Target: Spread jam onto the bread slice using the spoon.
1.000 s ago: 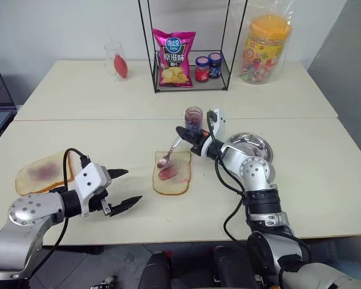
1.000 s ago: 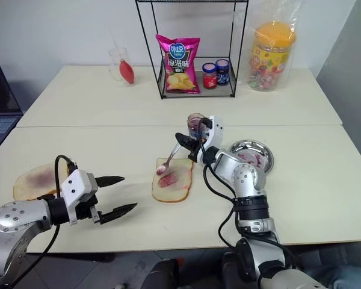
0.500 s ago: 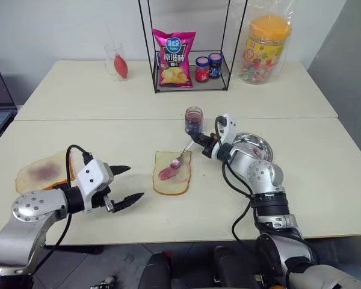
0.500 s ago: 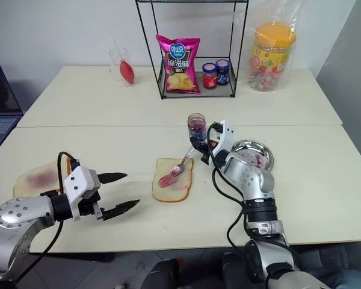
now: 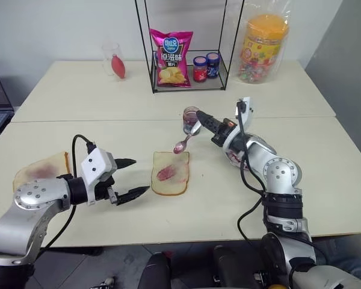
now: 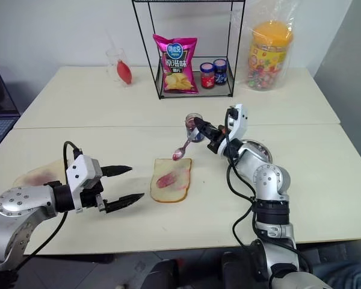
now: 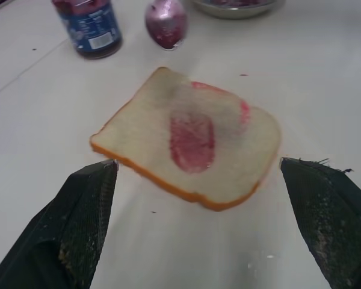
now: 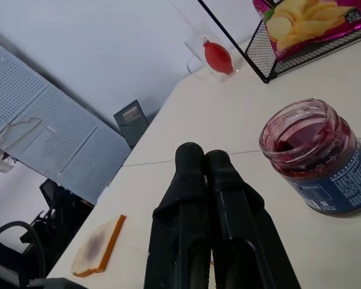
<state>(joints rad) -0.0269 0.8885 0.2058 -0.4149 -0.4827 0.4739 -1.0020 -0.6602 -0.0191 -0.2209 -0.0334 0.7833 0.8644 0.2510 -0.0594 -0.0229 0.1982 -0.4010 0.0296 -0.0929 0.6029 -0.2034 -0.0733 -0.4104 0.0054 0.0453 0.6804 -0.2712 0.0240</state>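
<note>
The right gripper [image 6: 200, 129], clenched on the slim silver spoon [image 6: 185, 146], holds it above bare table between the open glass jar of dark jam [image 6: 194, 126] and 1 pale jam-smeared bread slice [image 6: 171, 180]. The left gripper [image 6: 123, 183] gapes beside the slice. A 2nd slice [image 5: 37, 173] lies near the table's left edge.

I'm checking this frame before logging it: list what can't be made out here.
- Spoon handle: in the right wrist view, hidden behind the shut right gripper's fingers.
- Metal dish: in the head views, largely covered by the right arm.
- Jam jar label: too small to read.
- Second bread slice: in the right wrist view, tiny, smear unclear.
</note>
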